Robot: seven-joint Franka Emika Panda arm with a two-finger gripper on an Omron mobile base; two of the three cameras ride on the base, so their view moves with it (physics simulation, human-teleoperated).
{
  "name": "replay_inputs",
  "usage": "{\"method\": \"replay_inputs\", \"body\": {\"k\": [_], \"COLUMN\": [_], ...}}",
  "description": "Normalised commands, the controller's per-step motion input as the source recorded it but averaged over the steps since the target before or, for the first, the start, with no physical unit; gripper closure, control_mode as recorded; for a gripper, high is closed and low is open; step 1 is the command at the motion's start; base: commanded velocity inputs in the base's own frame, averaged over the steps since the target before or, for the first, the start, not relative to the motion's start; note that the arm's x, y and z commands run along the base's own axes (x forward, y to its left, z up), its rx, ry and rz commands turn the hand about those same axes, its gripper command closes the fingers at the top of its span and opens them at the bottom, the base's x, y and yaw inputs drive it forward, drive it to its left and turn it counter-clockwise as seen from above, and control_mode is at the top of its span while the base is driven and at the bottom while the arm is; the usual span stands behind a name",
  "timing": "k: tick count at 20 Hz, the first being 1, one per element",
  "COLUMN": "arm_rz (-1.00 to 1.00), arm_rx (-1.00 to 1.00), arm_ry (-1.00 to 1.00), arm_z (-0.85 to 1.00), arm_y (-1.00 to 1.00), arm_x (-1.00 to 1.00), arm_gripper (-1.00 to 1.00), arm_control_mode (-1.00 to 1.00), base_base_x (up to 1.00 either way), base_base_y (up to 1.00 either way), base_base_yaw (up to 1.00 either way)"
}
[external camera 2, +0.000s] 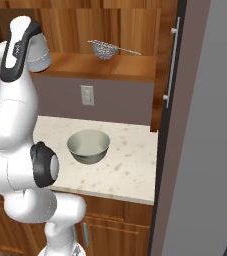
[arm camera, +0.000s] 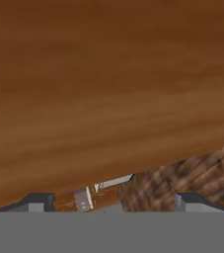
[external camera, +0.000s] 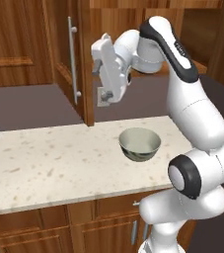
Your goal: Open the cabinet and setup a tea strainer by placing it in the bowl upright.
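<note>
Mesh strainer [external camera 2: 104, 49] is lying on the wooden cabinet [external camera 2: 102, 66] shelf above the glossy bowl [external camera 2: 88, 145]; gripper [arm camera: 113, 203] fingers are standing wide, empty.

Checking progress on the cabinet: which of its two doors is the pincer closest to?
The left door, swung open edge-on beside the pincer. The right door, also open, stands far off on the bowl's other side.

The bowl [external camera: 140, 143] stands on the bench [external camera: 44, 163], apart from its front edge and below the open cabinet [external camera 2: 105, 30], with a wall socket [external camera 2: 87, 95] on the wall behind it. The tea strainer [external camera 2: 105, 49] sits up on the cabinet floor [external camera 2: 95, 65], above and behind the bowl. The end effector [external camera: 103, 96] hangs above the bench, left of the bowl and just beside the edge of the left door [external camera: 71, 59].
</note>
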Motion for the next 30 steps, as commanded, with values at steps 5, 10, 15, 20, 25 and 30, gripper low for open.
{"method": "replay_inputs", "body": {"k": [5, 10, 15, 20, 25, 30], "arm_rz": [-0.21, -0.28, -0.40, -0.42, -0.31, -0.25], "arm_rx": [0.00, 0.00, -0.03, -0.05, -0.11, -0.26], "arm_ry": [0.01, 0.01, 0.04, 0.08, 0.07, -0.02], "arm_z": [-0.02, -0.16, -0.18, -0.02, 0.00, -0.08], "arm_y": [0.63, 0.37, 0.10, -0.04, -0.47, -0.90], "arm_x": [-0.18, -0.02, 0.00, 0.00, 0.26, 0.36], "arm_gripper": [-1.00, -1.00, -1.00, -1.00, -1.00, -1.00], "arm_control_mode": [-1.00, -1.00, -1.00, -1.00, -1.00, -1.00], "base_base_x": [0.00, 0.00, 0.00, 0.00, 0.00, 0.00], "base_base_y": [0.00, 0.00, 0.00, 0.00, 0.00, 0.00], "base_base_yaw": [0.00, 0.00, 0.00, 0.00, 0.00, 0.00]}}
